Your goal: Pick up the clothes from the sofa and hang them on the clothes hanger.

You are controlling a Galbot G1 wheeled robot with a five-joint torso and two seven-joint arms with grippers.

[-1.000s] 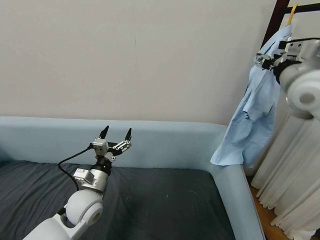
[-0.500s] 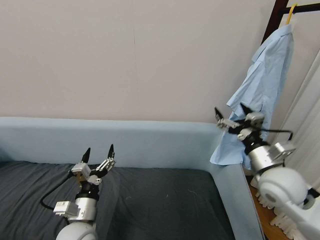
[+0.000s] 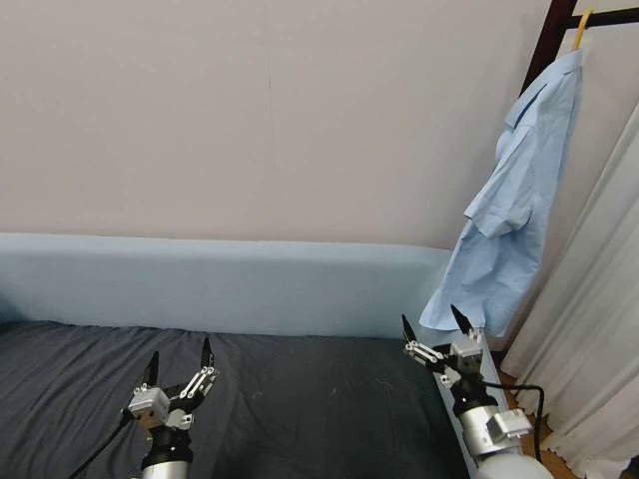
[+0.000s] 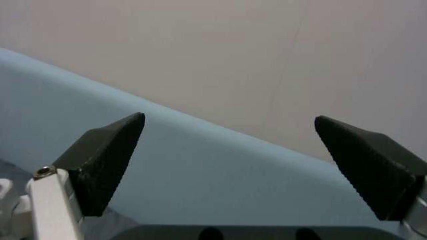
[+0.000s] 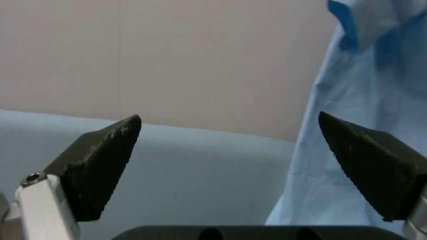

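Head view: shirt [image 3: 519, 200] on hanger [image 3: 582, 25], judged already hung; left tool [image 3: 180, 354] low over sofa [image 3: 250, 289], spread apart, empty; right tool [image 3: 431, 319] at sofa's corner below shirt, likewise apart, empty, still moving.

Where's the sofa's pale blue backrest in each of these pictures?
Head view: backrest spans the middle, behind left gripper and right gripper.
Left wrist view: backrest between the left gripper's open jaws.
Right wrist view: backrest between the right gripper's open jaws, beside the shirt.
Shared landmark: the wall above it.
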